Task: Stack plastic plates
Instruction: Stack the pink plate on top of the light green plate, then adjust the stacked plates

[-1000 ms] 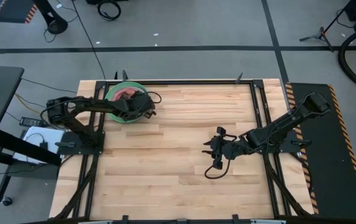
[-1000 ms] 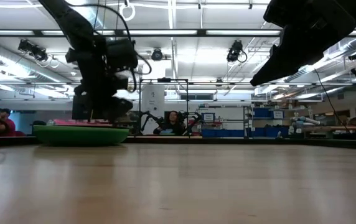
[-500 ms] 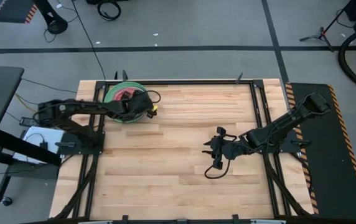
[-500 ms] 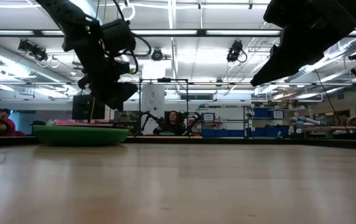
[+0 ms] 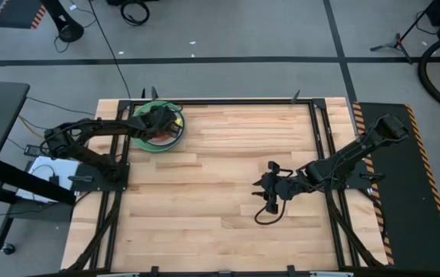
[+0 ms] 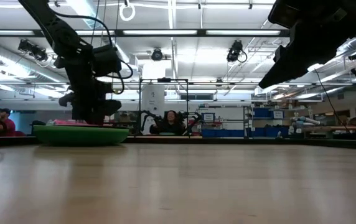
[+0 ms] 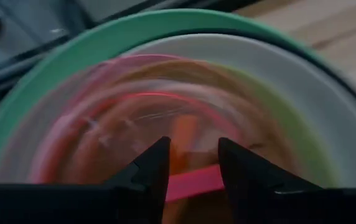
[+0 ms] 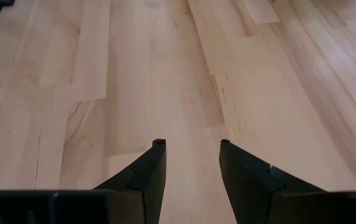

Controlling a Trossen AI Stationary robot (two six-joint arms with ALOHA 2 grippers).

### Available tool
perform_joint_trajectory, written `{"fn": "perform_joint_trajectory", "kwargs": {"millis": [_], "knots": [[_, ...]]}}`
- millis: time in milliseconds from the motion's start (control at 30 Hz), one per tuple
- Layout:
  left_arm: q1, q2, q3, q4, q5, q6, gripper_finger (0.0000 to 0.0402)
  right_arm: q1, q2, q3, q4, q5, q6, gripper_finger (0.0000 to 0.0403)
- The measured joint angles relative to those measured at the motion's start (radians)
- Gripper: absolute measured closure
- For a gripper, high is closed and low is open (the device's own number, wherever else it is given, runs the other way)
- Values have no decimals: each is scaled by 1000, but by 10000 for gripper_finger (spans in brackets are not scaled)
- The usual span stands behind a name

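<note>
Plates (image 5: 155, 123) stacked at upper left of the counter (image 5: 220, 200), green rim outermost, white and red inside. Left gripper (image 7: 192, 163) directly over the stack, fingers spread. Right gripper (image 8: 192, 160) at right centre above bare wood, fingers spread, holding nothing.

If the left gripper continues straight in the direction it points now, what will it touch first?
Most likely the small red plate on top of the stack: the left gripper is open and points down into it, white plate and green plate around it. Depth is unclear.
</note>
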Motion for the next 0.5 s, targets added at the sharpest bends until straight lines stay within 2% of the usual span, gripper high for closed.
{"fn": "perform_joint_trajectory", "kwargs": {"millis": [233,500], "knots": [[-13,0,10,17,168,2,257,0,0,0,8,-3,22,246],[-18,-23,78,0,187,21,258,0,0,0,15,-21,19,246]]}}
